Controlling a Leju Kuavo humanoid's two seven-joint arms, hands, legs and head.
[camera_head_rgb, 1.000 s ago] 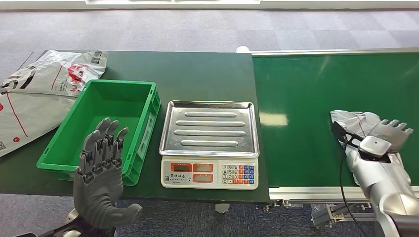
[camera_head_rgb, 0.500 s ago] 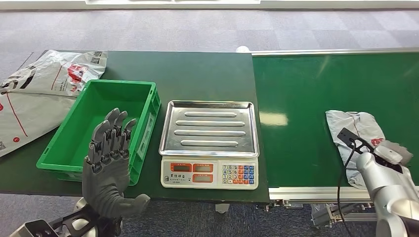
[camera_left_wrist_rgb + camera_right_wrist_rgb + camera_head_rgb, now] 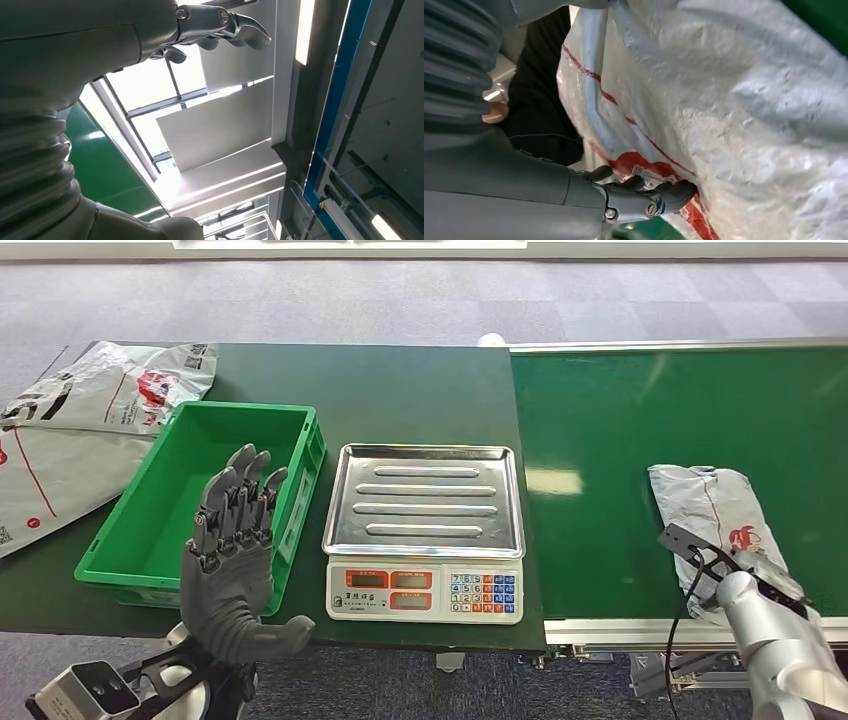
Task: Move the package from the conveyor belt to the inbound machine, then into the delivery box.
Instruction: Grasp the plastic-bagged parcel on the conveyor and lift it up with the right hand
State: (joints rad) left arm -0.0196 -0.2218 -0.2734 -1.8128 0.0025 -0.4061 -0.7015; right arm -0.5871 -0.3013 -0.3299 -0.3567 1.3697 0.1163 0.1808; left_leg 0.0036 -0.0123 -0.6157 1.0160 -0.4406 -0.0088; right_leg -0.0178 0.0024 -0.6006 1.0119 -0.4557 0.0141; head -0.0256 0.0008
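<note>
- Currently, at 9 o'clock in the head view, grey mailer bags (image 3: 70, 430) with red print lie flat on the far-left end of the dark table (image 3: 400, 390).
- Green delivery box (image 3: 215, 500): stands on the table just right of the bags, open side up, with no package inside.
- Left hand (image 3: 232, 570): raised at 7 o'clock in front of the box's near wall, palm away from the camera, fingers (image 3: 240, 505) straight and spread, thumb out to the side. It holds nothing. The left wrist view shows its fingertips (image 3: 240, 30) against ceiling panels.
- Inbound machine (image 3: 425, 530): a weighing scale just right of the box at the centre of the view. Its ribbed steel tray (image 3: 425, 498) is bare; the display and keypad face the robot.
- Conveyor belt (image 3: 680, 440): green surface running from the table's right edge toward 3 o'clock.
- Package (image 3: 722, 525): a crumpled grey bag with red markings, lying on the belt at 4 o'clock, close to the belt's near edge and well apart from the scale.
- Right hand (image 3: 765, 575): at the near end of the package. In the right wrist view its dark fingers (image 3: 644, 192) press against the bag (image 3: 734, 115) beside the red print. The fingers have not clamped the bag.
</note>
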